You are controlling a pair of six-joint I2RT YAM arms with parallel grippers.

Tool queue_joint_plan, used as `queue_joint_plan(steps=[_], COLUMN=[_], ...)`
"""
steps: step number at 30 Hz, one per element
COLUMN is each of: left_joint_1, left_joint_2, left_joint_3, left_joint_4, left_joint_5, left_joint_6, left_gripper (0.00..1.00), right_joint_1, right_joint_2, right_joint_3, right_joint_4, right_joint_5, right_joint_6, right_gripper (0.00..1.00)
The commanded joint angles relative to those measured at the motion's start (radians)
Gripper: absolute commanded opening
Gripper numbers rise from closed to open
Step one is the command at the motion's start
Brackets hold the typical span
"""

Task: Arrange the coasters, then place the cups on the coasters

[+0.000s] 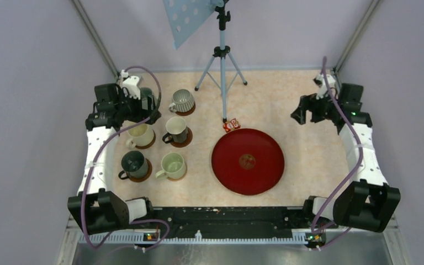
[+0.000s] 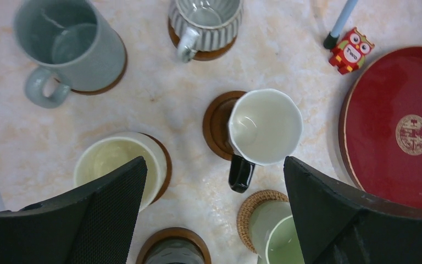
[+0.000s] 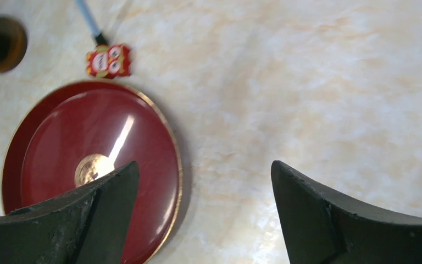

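Six cups stand in a two-by-three block at the left, each on a coaster. Grey-green cup (image 2: 68,47) and ribbed grey cup (image 2: 206,22) are at the back. Cream cup (image 2: 115,162) and white cup (image 2: 265,126) are in the middle, the white one on a dark wooden coaster (image 2: 217,124). Dark teal cup (image 1: 134,164) and pale green cup (image 1: 172,165) are in front, the green one on a woven coaster (image 2: 250,206). My left gripper (image 2: 214,160) hangs open above the block, holding nothing. My right gripper (image 3: 203,164) is open over bare table at the back right.
A large red round tray (image 1: 247,160) lies mid-table, with a small red owl toy (image 1: 231,126) just behind it. A tripod (image 1: 221,55) stands at the back centre, its legs spread on the table. Side walls close in both edges.
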Motion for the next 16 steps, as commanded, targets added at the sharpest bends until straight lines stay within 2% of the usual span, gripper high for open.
queue_joint_plan(steps=[1, 11, 16], left_joint_1=[0.062, 0.18, 0.187], left_joint_2=[0.012, 0.079, 0.086], left_joint_3=[0.072, 0.054, 0.033], left_joint_4=[0.03, 0.084, 0.088], left_joint_5=[0.025, 0.02, 0.018], left_joint_6=[-0.011, 0.01, 0.026], left_gripper=[0.99, 0.99, 0.99], right_joint_1=[-0.122, -0.159, -0.16], right_joint_2=[-0.02, -0.02, -0.017], right_joint_3=[0.05, -0.046, -0.056], right_joint_4=[0.077, 0.172, 0.183], right_joint_5=[-0.093, -0.045, -0.033], right_joint_6=[0.059, 0.093, 0.092], right_gripper=[0.88, 0.88, 0.88])
